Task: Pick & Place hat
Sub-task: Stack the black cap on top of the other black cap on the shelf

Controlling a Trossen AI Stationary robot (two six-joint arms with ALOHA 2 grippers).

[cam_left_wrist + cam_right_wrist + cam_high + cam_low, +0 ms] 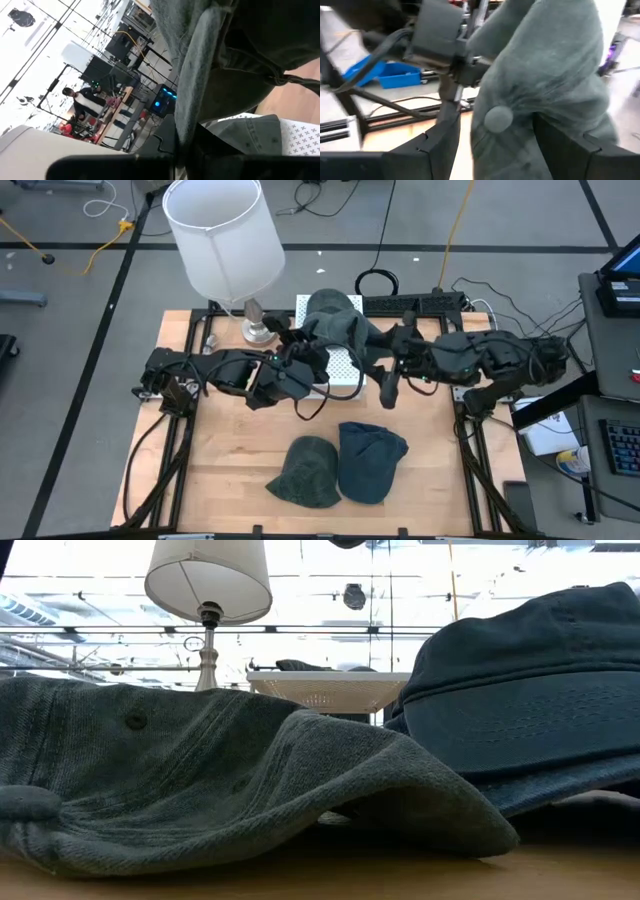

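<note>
We have the grey hat (335,320) lifted over the white basket (345,370) at the back of the desk (230,460), held between both arms. Our left gripper (318,350) has its fingers clamped on the hat's brim, and our right gripper (368,350) has its fingers (440,145) set apart around the crown, button facing them. We judge this hat mid-transfer. Two more hats, a green one (305,470) and a blue one (372,460), lie touching at the desk's front, not yet handled.
</note>
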